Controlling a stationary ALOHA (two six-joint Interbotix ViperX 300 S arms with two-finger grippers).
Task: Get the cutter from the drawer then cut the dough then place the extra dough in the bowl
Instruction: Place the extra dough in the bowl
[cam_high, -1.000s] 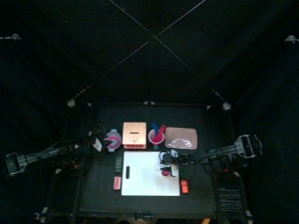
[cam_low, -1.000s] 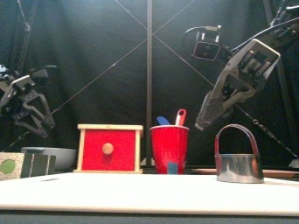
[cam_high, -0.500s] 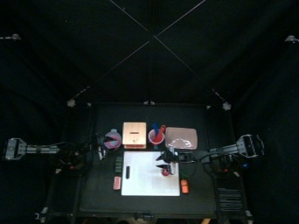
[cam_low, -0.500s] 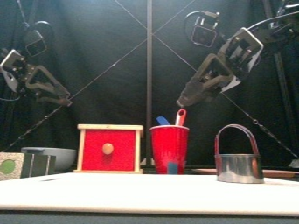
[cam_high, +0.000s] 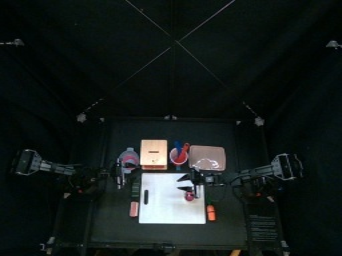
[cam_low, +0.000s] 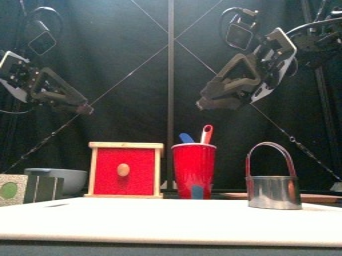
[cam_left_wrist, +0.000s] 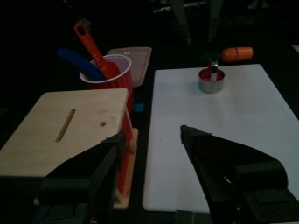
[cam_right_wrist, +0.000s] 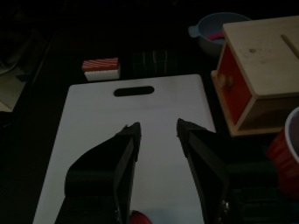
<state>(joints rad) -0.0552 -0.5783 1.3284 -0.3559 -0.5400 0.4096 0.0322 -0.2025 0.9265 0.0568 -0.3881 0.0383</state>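
Metal round wire-handled cutter stands at two o'clock on the white cutting board; left tool and right tool gape, empty.

**Robot manipulation booth: a laboratory test cell dressed with toy kitchen props.**

Small black table across the lower half of the top view, closed in by black curtains that fill the upper half. Left arm enters from the left edge and right arm from the right edge; both are black and held high in the front view. Props, mid-table: white cutting board, lower centre; pale wooden box with red drawer front; red cup holding a blue toy knife and a red toy utensil; round metal cutter with wire handle, right of the front view; pink tray; blue-grey bowl.
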